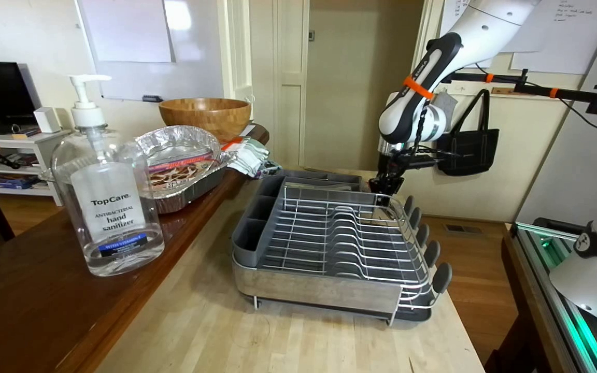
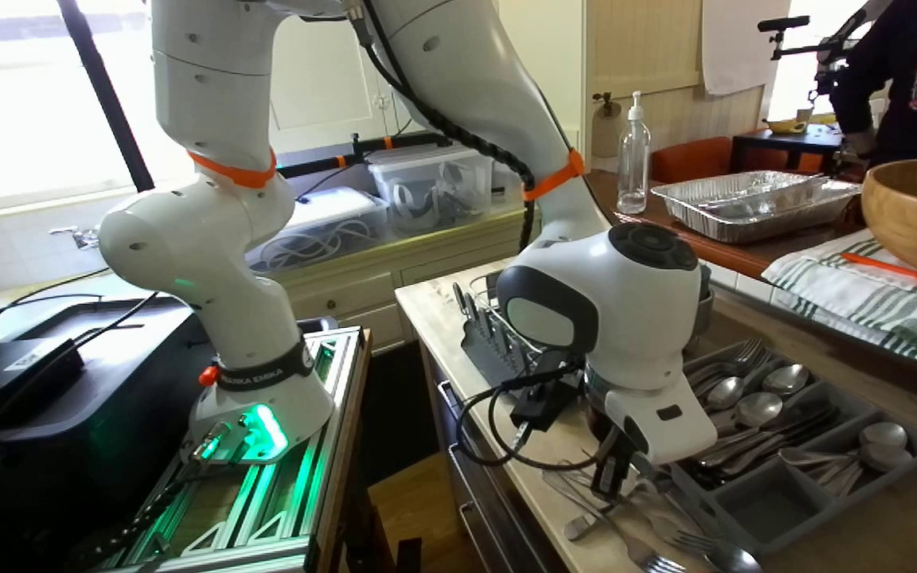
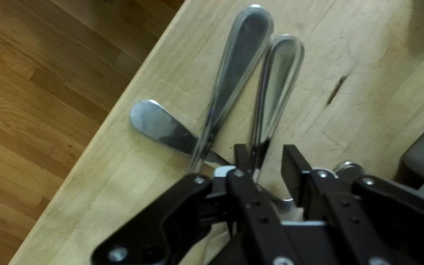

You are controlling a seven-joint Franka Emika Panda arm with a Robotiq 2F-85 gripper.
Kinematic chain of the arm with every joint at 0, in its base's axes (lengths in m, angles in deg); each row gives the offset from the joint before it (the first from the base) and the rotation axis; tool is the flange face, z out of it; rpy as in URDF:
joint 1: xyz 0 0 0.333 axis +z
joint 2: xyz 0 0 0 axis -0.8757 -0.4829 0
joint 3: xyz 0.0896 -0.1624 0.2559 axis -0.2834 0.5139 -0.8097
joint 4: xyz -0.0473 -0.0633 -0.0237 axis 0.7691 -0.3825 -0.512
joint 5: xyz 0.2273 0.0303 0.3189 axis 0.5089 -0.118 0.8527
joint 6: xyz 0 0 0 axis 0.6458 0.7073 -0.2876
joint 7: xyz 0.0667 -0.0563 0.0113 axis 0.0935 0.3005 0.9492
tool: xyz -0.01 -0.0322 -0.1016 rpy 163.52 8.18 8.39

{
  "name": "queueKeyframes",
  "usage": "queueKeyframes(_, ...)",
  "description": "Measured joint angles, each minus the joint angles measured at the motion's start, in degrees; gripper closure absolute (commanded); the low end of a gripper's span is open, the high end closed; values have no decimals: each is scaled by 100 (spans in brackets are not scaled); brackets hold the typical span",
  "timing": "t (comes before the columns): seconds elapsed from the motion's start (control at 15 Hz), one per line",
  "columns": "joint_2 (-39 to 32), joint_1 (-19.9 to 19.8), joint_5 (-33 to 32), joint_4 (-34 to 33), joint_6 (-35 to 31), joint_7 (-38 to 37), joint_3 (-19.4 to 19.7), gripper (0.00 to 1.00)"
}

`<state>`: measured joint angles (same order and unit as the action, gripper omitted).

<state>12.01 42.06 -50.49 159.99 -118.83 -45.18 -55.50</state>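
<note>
Fingers [image 3: 294,165]: partway apart, a modest gap between the tips; no grip shows, though contact with anything below cannot be judged.
Steel handle [image 3: 275,95]: on the wooden tabletop [image 3: 326,55], its narrow neck running into line with that gap.
Handling: probably light, stiff and hard to damage, but polished, so apt to slip or pivot.
Hold: the slim neck, squarely across its width, looks surest; the broad end would likely let the piece swing.
Neighbour handle [image 3: 232,73]: just beside the upper end, slanting across a flat-ended utensil [image 3: 164,127].
Loose fork [image 2: 635,549] and loose spoon [image 2: 733,557]: near the fingers, same tabletop.
Cutlery tray [image 2: 773,509]: close by, with forks [image 2: 749,356] and spoons [image 2: 759,408] lying in it.
Dish rack [image 1: 319,290]: farther off.
Hidden: in the wrist view the fingers cover the working ends, so fork, spoon or knife cannot be told; an exterior view cuts off the loose spoon, and behind the dish rack the dark fingers are hard to make out.
</note>
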Motion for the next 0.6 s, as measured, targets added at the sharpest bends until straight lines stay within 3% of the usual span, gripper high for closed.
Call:
queueKeyframes(0.2, -22, 3, 0, -17, 0, 1, -2, 33)
queueKeyframes(0.27, -33, 4, 0, -18, 0, 1, -2, 37)
queueKeyframes(0.4, -48, 3, 0, -22, 0, 3, 3, 61)
queueKeyframes(0.47, -52, 3, 0, -23, 0, 4, 4, 66)
queueKeyframes(0.6, -60, -1, -5, -25, 0, 4, 13, 84)
